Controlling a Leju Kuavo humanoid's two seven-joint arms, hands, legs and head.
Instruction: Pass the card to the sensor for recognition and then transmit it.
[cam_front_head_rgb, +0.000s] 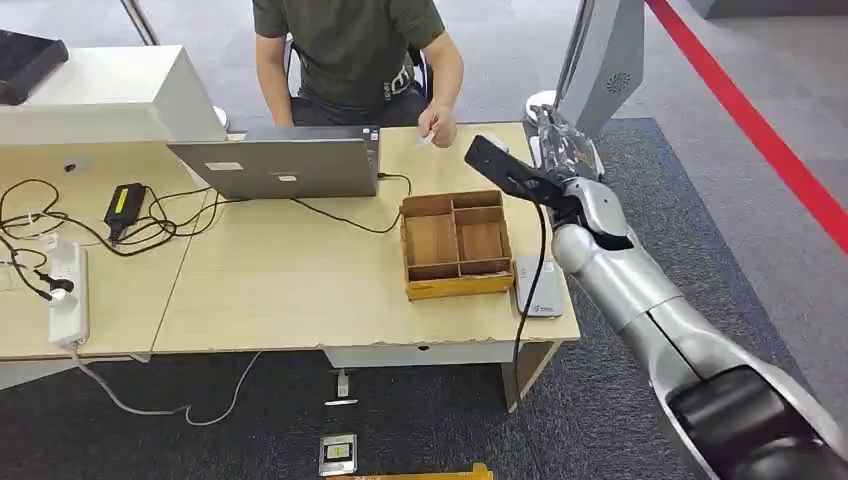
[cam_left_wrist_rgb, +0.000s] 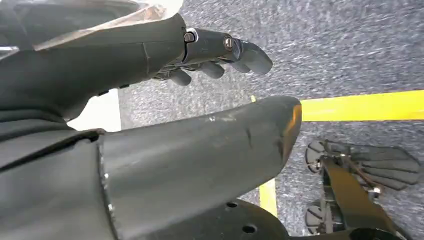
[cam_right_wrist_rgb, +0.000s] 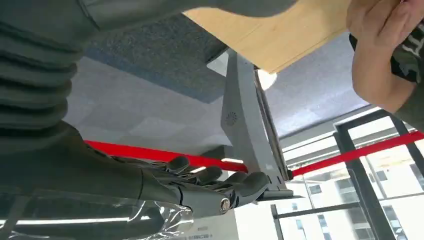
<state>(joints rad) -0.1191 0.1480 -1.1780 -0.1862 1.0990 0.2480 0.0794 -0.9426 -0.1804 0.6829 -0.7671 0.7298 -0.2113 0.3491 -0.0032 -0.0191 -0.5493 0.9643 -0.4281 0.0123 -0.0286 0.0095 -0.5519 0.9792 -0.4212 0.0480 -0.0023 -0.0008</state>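
Desk (cam_front_head_rgb: 280, 290) edge beside right hand (cam_front_head_rgb: 562, 148)

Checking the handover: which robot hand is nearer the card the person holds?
Right. The right hand is raised at the table's far right corner, beside the person's hand holding the card. The left hand hangs low over the carpet.
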